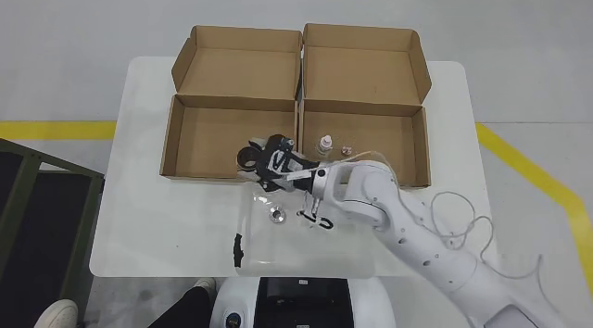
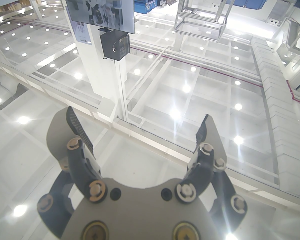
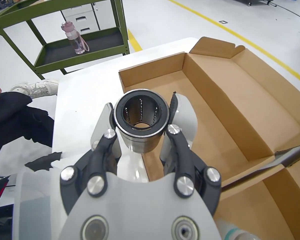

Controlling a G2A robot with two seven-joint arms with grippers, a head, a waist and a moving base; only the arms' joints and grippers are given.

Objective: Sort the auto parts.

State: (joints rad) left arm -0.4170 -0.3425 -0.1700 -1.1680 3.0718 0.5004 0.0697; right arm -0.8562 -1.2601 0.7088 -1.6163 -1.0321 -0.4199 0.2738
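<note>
Top view, right gripper (image 1: 257, 158): clamped on a linear bearing (image 1: 246, 154), held over the near right part of the left cardboard box (image 1: 199, 133). The bearing is clear of the box floor.
Top view, boxes: two brown corrugated trays sit side by side with their lids folded back. The right cardboard box (image 1: 394, 143) holds two small pale parts (image 1: 325, 144) near its left wall.
Top view, table (image 1: 148, 189): white and smooth. A round metal fitting (image 1: 275, 214) lies in front of the boxes, and a black C-shaped piece (image 1: 321, 222) hangs from the right arm.
Left wrist view, left gripper (image 2: 138, 116): spread wide, grasping nothing, aimed up at a gridded ceiling. Its fingers (image 2: 78, 127) carry black serrated pads on grey metal plates.
Right wrist view, right gripper (image 3: 142, 104): fingers (image 3: 183, 118) press on both sides of the bearing.
Right wrist view, linear bearing (image 3: 141, 136): a short steel cylinder with a polished shell and a black end ring. Rows of tiny balls line its hollow bore, and the open end faces the camera.
Right wrist view, left cardboard box (image 3: 227, 106): matte brown, lying beyond and beside the bearing. The white table (image 3: 82, 96) runs alongside it.
</note>
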